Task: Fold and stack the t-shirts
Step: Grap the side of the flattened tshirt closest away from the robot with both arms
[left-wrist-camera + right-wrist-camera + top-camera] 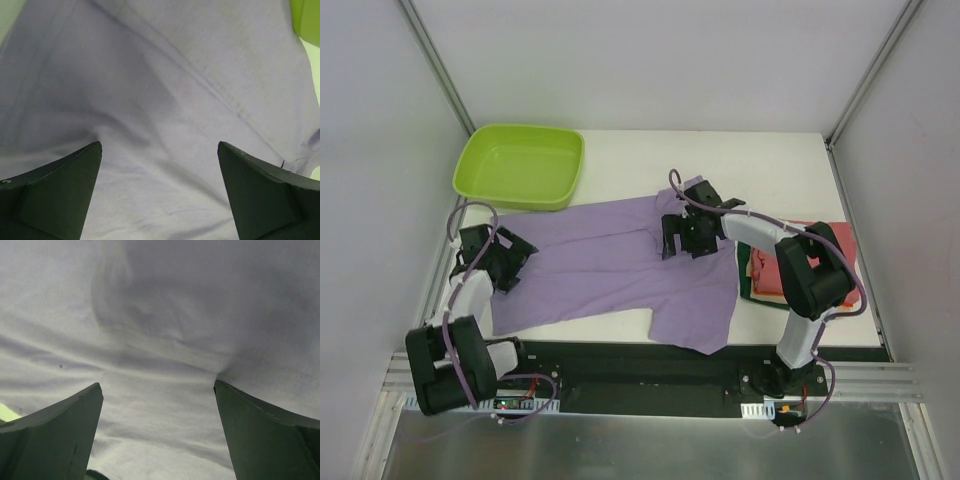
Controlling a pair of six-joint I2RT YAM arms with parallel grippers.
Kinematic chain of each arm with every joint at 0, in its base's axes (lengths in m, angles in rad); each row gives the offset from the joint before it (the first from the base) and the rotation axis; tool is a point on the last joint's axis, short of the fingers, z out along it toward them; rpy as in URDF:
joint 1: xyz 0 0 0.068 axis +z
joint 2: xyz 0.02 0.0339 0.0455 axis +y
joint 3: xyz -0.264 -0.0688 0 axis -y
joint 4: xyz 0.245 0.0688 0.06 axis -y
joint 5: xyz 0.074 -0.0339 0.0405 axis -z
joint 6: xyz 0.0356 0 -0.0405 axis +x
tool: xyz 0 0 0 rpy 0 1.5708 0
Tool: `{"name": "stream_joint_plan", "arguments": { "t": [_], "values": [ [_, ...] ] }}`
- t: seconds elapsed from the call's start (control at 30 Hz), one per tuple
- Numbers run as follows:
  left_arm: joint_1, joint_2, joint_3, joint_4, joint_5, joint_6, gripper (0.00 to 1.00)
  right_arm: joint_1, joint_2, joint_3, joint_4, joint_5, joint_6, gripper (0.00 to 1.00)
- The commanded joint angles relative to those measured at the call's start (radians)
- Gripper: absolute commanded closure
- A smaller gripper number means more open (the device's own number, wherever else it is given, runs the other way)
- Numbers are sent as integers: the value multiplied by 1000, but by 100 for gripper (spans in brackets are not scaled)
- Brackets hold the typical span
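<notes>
The large lilac-purple t-shirt (pixel 610 265) lies spread and rumpled across the table. It fills the left wrist view (pixel 165 100) and the right wrist view (pixel 165 330). My left gripper (pixel 510 262) is open, low over the shirt's left edge. My right gripper (pixel 682 238) is open, low over the shirt's upper right part near a sleeve. A stack of folded shirts (pixel 770 270), red and orange on dark green, lies at the right, partly hidden by the right arm.
A lime-green plastic tub (pixel 520 165) stands at the back left; its edge shows in the left wrist view (pixel 307 20). White walls enclose the table. The shirt's lower right part hangs over the near table edge (pixel 700 335).
</notes>
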Motion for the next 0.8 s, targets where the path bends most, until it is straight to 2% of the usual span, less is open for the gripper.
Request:
{"name": "stream_joint_plan", "arguments": {
  "t": [0.0,0.2,0.33,0.5,0.77],
  "values": [
    [11,-232,-45,-184,-62,-33,1,8,-145,-76,74,-60,13,4],
    [11,-604,-88,-452,-313,-185,1,15,-232,-139,97,-63,-2,4],
    [12,-727,-110,-600,-398,-260,1,11,-252,-167,111,-91,-2,4],
    [9,-716,-174,-641,-283,-328,7,8,-243,-171,115,-126,6,4],
    [9,-629,-190,-671,-272,-372,22,-11,-242,-179,111,-138,4,4]
  ]
}}
